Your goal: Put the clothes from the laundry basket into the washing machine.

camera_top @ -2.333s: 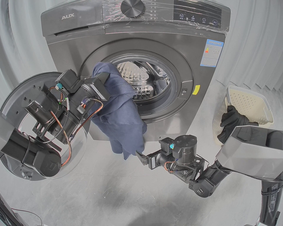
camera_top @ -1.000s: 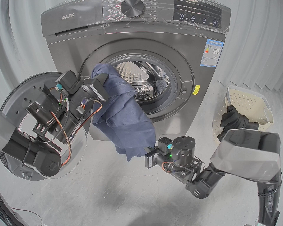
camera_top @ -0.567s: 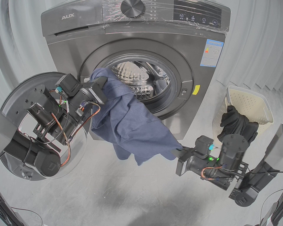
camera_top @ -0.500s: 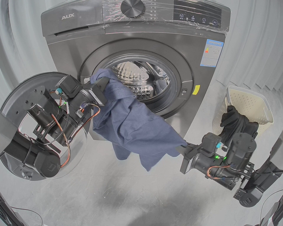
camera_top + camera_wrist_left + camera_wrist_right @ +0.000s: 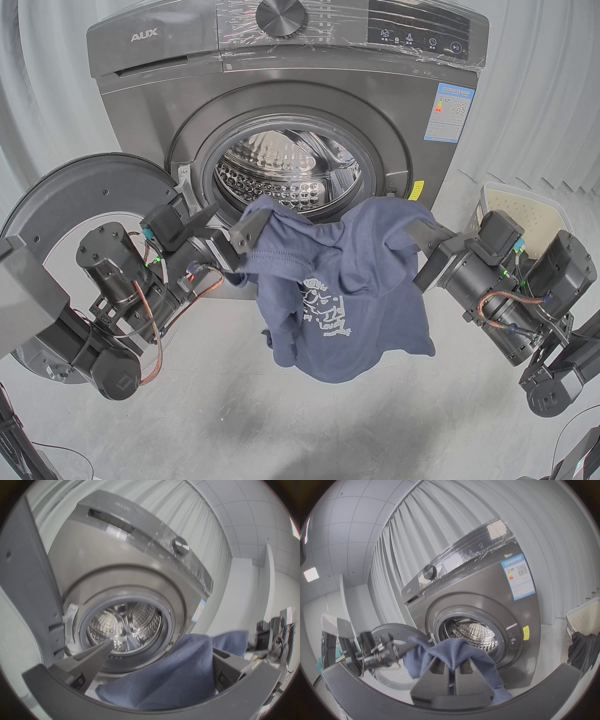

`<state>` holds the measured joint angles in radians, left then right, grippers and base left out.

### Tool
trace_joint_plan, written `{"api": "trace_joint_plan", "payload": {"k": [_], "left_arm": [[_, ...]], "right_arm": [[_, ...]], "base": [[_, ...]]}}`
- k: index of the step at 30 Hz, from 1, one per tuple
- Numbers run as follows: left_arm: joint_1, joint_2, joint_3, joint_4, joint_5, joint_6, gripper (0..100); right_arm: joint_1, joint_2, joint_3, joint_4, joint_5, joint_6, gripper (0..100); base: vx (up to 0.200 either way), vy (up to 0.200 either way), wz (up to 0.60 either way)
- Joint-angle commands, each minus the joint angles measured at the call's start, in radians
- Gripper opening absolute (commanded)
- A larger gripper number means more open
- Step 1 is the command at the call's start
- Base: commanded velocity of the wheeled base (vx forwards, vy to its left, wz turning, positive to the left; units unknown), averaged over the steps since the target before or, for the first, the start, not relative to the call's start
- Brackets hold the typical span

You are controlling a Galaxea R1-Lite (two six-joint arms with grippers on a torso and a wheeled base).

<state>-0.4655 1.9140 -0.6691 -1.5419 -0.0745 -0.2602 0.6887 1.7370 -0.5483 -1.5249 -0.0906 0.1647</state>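
Shirt [image 5: 350,281] stretched side to side now, a blue tee with its top edge sagging in a dip from one claw to the other, the body hanging down toward the floor, white print facing out. Right gripper [image 5: 414,230] is clamped tight on the shirt's right end. Left gripper [image 5: 239,211] has its jaws spread wide, the cloth's left end draped over one finger. It all hangs outside the washing machine [image 5: 281,94], in front of and just below the open drum [image 5: 287,169]. Door [image 5: 81,187] swung wide on the left. Laundry basket [image 5: 544,212] sits off right, dark clothing [image 5: 582,653] in it.
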Motion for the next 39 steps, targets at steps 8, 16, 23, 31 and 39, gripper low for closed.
{"api": "trace_joint_plan", "payload": {"k": [8,16,23,31,39], "left_arm": [[0.001,0.115,0.074,-0.006,0.001,0.004,100],[-0.001,0.161,0.099,-0.006,-0.010,0.006,100],[-0.010,0.186,0.112,-0.007,-0.015,0.010,100],[-0.073,0.191,0.166,-0.007,-0.050,0.065,100],[-0.119,0.257,0.151,-0.009,-0.073,0.127,100]], "right_arm": [[-0.017,-0.011,-0.085,0.002,-0.031,0.001,0],[-0.015,-0.010,-0.093,0.005,-0.032,0.003,0],[-0.009,-0.005,-0.111,0.012,-0.044,0.001,0],[0.002,0.061,-0.199,0.019,-0.110,0.001,0],[0.002,0.147,-0.309,0.045,-0.116,0.001,0]], "base": [[0.000,0.000,0.00],[0.000,0.000,0.00],[0.000,0.000,0.00],[0.000,0.000,0.00],[0.000,0.000,0.00]]}}
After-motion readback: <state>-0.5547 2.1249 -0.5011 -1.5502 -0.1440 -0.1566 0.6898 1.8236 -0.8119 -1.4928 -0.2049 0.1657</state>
